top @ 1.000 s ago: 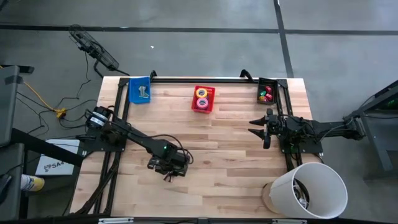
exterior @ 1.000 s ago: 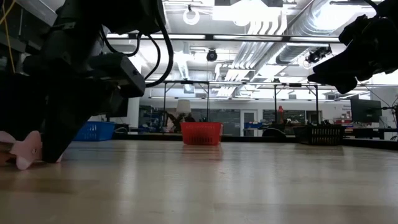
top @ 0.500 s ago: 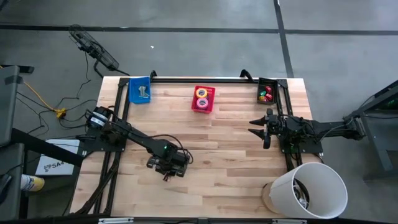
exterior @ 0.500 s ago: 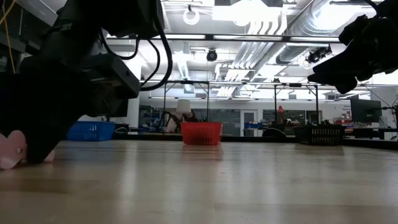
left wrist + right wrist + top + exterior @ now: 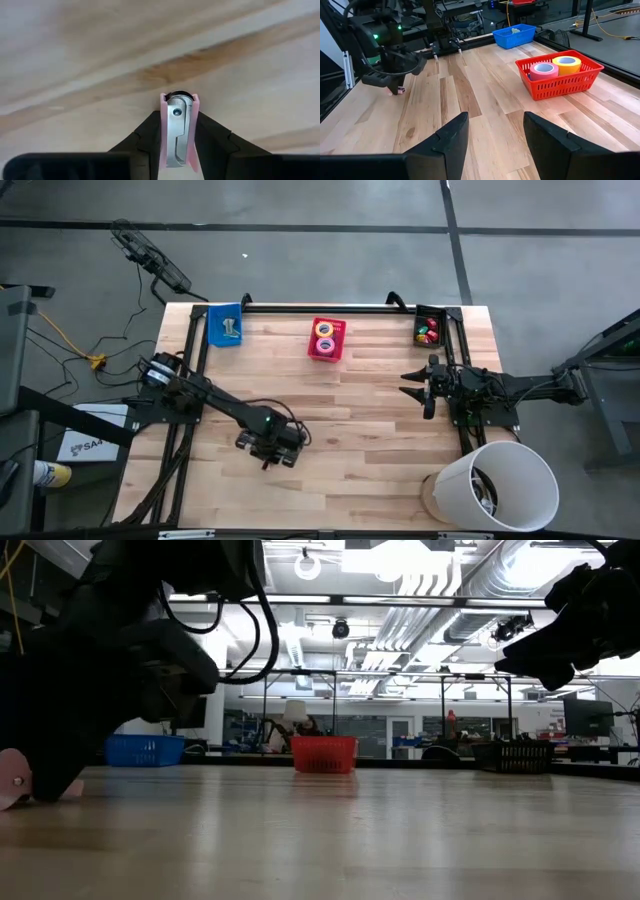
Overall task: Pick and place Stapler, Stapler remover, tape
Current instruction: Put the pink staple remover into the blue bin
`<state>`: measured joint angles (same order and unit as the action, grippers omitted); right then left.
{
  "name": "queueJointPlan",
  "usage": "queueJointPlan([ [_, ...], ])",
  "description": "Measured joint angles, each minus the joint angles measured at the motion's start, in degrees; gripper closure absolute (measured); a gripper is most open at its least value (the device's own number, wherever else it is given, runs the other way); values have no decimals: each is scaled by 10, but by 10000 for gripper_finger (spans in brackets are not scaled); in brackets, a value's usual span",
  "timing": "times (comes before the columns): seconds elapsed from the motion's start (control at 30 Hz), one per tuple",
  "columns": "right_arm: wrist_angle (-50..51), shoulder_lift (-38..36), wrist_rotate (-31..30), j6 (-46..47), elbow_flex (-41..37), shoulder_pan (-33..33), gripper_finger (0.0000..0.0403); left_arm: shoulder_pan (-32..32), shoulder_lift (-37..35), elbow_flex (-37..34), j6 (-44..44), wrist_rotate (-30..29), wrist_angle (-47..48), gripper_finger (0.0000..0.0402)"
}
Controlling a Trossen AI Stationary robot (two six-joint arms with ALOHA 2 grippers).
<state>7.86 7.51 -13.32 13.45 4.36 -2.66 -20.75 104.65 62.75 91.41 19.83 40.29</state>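
Your left pincer (image 5: 178, 131) is clamped on the pink staple remover (image 5: 178, 129), low over the counter (image 5: 370, 420) near its front-left; over the last second it has drifted slightly to the left, and the remover looks just lifted, so the pick seems made. Your right pincer (image 5: 492, 131) waits open at the right side. The tape (image 5: 555, 67) sits in the red basket (image 5: 559, 82) at the far middle.

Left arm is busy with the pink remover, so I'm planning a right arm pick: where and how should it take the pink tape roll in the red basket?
The pink tape roll lies flat beside the yellow roll in the red basket, open centre up. The right gripper could come straight down, one finger in the core, one outside on the side away from the yellow roll.
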Motion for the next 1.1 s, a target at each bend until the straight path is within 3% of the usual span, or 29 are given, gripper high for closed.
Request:
queueJointPlan([
  [0.33,0,0,0,0,0,0,221,38,0,59,-77,-81,81,310],
  [0.63,0,0,0,0,0,0,221,107,-15,70,-166,-129,124,310],
  [1.1,0,8,0,0,1,0,222,294,-156,71,-313,-275,262,310],
])
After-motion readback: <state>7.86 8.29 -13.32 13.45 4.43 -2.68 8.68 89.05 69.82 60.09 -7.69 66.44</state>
